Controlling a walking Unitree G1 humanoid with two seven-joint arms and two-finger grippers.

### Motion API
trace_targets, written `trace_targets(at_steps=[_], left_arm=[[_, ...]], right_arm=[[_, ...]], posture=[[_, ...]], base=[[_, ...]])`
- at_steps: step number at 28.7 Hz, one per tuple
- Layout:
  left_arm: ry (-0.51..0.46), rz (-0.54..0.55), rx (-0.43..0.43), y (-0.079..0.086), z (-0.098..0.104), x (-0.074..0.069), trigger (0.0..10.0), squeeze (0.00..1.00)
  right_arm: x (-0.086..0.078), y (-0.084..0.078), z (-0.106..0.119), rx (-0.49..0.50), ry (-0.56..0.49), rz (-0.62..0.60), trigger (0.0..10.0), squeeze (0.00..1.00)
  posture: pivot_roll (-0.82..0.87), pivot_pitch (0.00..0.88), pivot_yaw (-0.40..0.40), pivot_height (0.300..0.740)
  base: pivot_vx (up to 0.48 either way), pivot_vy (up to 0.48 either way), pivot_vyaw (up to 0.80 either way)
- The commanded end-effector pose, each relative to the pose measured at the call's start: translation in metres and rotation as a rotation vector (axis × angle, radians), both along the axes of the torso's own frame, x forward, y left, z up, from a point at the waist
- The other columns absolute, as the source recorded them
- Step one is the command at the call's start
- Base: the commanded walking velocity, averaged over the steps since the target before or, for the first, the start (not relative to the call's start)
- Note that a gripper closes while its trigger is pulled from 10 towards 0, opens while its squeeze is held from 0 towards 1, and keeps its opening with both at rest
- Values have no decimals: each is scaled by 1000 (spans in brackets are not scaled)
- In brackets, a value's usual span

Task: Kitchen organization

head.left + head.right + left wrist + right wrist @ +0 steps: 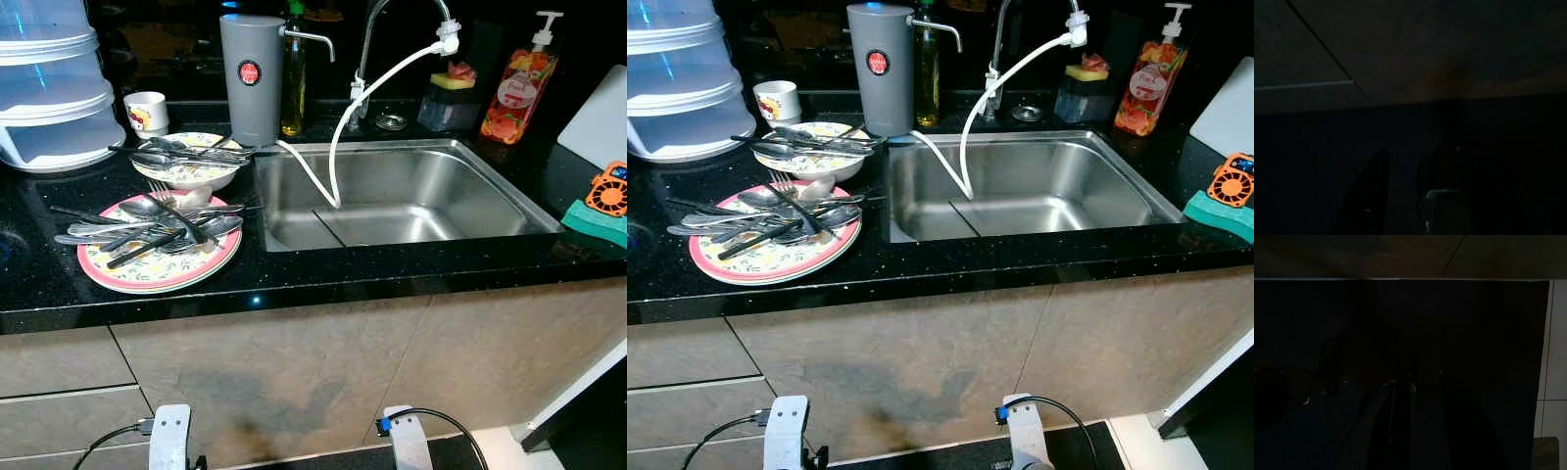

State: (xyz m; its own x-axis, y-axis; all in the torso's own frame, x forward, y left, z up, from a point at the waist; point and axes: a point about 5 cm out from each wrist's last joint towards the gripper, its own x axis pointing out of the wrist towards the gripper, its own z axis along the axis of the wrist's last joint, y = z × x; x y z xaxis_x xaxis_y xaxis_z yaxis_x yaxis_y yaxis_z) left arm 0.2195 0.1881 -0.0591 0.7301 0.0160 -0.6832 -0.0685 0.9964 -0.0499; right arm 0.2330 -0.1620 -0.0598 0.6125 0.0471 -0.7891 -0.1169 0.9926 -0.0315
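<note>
A pink-rimmed plate lies on the black counter left of the sink, heaped with several spoons, forks and dark chopsticks. Behind it a flowered bowl holds more cutlery. The steel sink has a white hose hanging into it from the tap. Both arms hang idle below the counter's edge, the left arm and right arm in front of the cabinet. The wrist views are very dark, with my left gripper and right gripper only faint shapes.
A grey water dispenser and an oil bottle stand behind the sink's left corner, a small white cup further left. Stacked clear containers fill the far left. A soap pump bottle, sponge holder and orange fan are on the right.
</note>
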Motion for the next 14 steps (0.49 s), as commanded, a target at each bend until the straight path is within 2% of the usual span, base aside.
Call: trace_targets(at_steps=[1, 14], left_arm=[[26, 6, -2, 0, -6, -9, 10000, 0], [38, -7, -2, -2, -9, -14, 10000, 0]], right_arm=[[-9, -1, -6, 1, 33, -1, 10000, 0], [-19, -5, -11, -7, 51, -6, 10000, 0]], posture=[[-16, 94, -32, 740], [-8, 114, -25, 740]], base=[[0, 0, 0], [0, 0, 0]])
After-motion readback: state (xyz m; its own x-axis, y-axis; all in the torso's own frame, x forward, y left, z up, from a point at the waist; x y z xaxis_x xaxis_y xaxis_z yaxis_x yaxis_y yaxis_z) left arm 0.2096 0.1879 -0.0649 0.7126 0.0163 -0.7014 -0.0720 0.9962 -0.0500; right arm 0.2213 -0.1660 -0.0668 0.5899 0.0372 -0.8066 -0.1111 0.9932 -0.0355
